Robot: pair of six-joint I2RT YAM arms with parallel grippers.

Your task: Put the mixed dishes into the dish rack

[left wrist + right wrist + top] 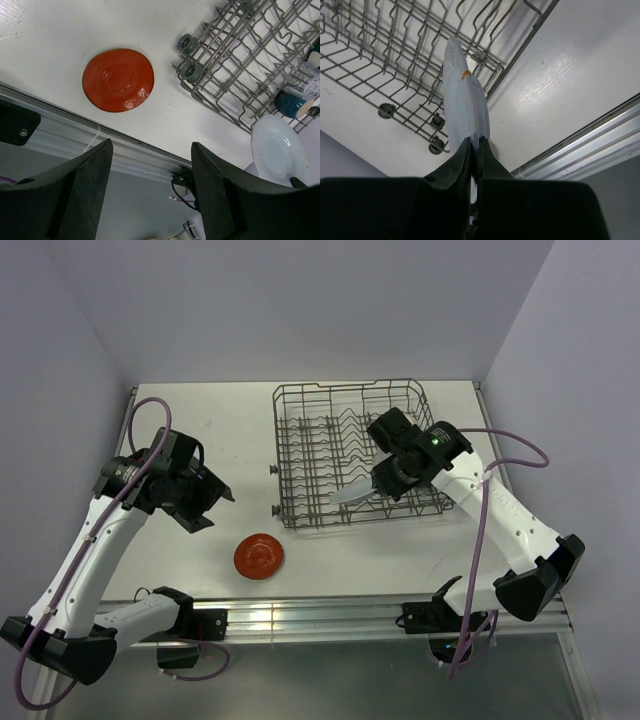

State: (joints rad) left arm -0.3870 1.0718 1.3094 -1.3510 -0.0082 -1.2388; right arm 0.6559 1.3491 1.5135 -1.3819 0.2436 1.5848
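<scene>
Holding pale blue-grey plate (465,105) edge-on: right hand (474,145) pinched tight on its rim, plate tilted over near side of dish rack (300,440). Left hand (151,145) wide open, empty, above counter (210,430). Red-orange plate (259,556) flat on counter, near rack's front-left corner, not touching.

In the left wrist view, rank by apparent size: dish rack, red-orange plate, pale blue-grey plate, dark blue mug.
1. dish rack, though cropped by the frame.
2. red-orange plate and pale blue-grey plate: about equal, unranked.
3. dark blue mug, partly behind wires.
</scene>
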